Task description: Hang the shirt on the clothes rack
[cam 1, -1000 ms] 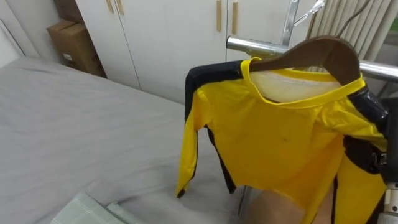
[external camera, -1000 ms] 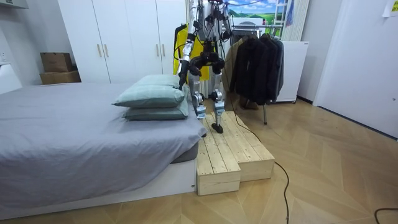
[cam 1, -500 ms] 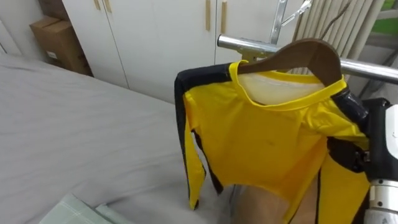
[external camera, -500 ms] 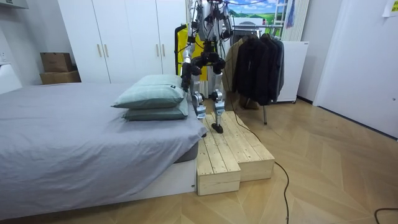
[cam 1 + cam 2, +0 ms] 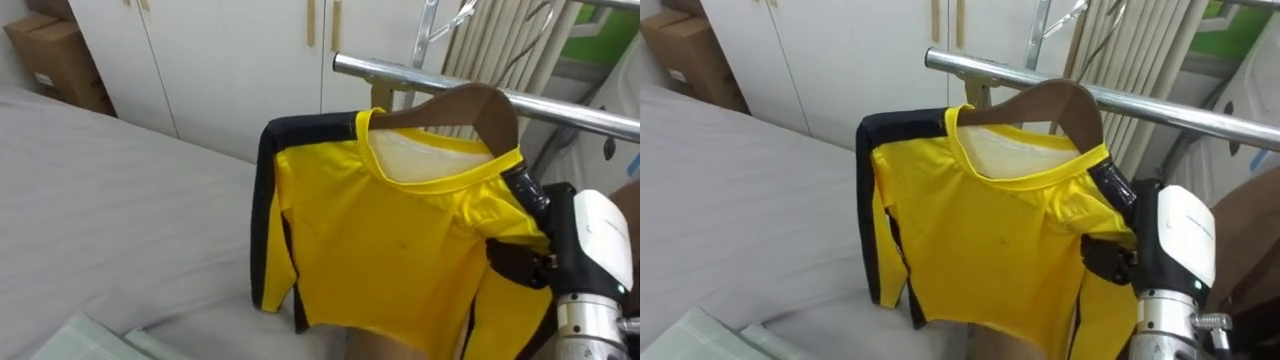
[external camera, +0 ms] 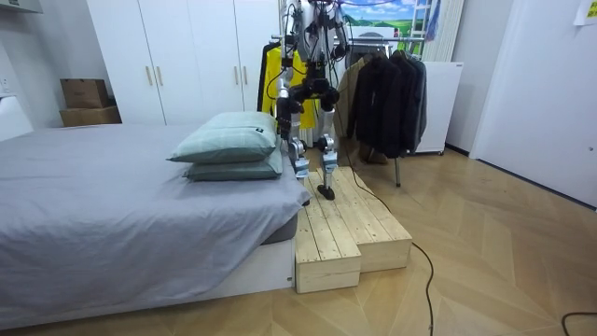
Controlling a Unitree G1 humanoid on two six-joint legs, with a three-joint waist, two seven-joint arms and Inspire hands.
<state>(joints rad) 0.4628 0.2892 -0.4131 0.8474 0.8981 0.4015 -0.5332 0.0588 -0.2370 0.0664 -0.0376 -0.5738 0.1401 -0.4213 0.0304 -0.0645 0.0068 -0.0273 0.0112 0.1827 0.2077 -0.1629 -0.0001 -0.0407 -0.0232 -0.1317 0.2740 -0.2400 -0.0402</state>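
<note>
Shirt (image 5: 400, 230) on hanger (image 5: 488, 105) now nearer rail (image 5: 400, 73) than before; my right hand (image 5: 595, 240) grips shirt shoulder; hooking next, I judge.

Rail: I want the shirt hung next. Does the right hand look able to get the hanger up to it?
Probably yes: the right hand grips the shirt's shoulder at the hanger's end, below the rail.

I read the shirt (image 5: 400, 250) as yellow with black sleeve panels, hanger (image 5: 480, 105) brown wood, rail (image 5: 400, 72) silver. Bedsheet (image 5: 110, 190) left plain grey, wardrobe (image 5: 220, 60) far white, box (image 5: 50, 50) far left brown.
</note>
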